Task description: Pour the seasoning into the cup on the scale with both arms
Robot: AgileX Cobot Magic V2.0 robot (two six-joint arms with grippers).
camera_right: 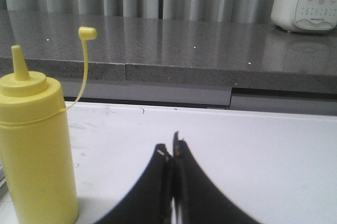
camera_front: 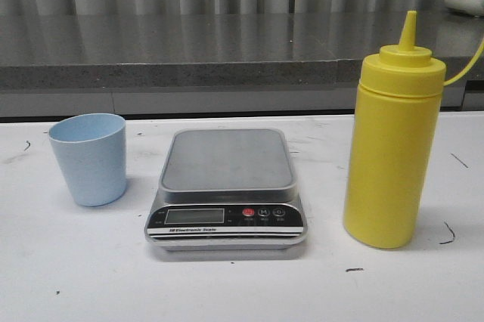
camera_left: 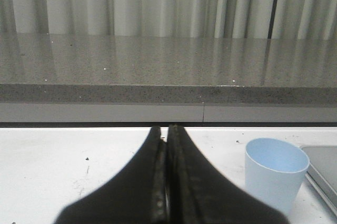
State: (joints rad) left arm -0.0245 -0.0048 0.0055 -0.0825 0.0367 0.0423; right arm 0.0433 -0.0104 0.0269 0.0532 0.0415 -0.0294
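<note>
The tall yellow seasoning bottle stands upright on the white table, right of the scale; its cap strap hangs loose to the right. The silver-grey scale sits in the middle with nothing on its platform. The pale blue cup stands upright on the table left of the scale. Neither gripper shows in the front view. In the left wrist view my left gripper is shut and empty, with the cup off to one side. In the right wrist view my right gripper is shut and empty, the bottle beside it.
A grey stone counter runs along the far edge of the white table, with curtains behind. A white appliance stands on the counter at the right.
</note>
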